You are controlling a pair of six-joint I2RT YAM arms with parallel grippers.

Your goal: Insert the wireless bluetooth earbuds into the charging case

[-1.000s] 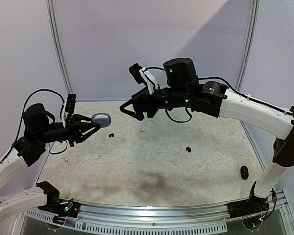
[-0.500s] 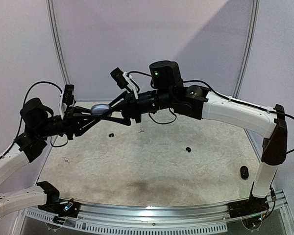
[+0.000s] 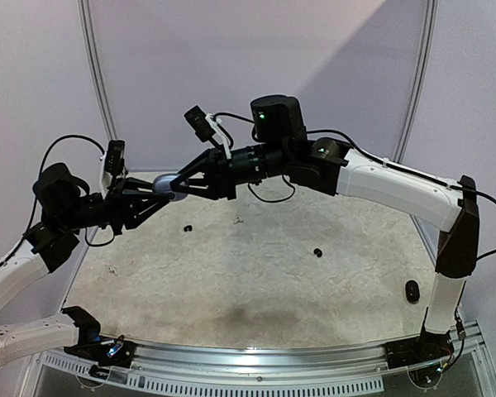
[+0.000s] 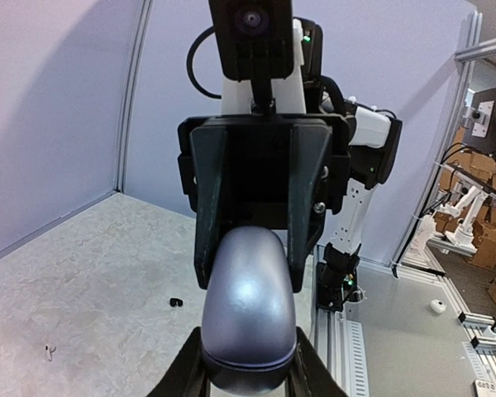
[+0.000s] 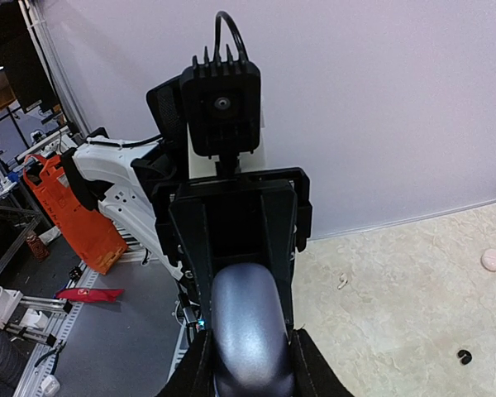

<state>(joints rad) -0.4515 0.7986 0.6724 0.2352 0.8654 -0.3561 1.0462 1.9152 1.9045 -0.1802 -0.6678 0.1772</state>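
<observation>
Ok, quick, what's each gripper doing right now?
Left gripper: closed on one end of the silver-grey charging case.
Right gripper: closed on the other end of the same case.

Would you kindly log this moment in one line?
grey case: midair | left tool: gripping it | right tool: gripping opposite end | black earbud: on table

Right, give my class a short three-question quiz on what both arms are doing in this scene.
1. True or false: the silvery-grey charging case lies on the table.
2. Whose fingers flank it? A one arm's, B both arms', C neither's.
3. What colour is the earbud on the table nearest the case?
Key: 1 false, it is held in the air. 2 B, left gripper and right gripper. 3 black.
</observation>
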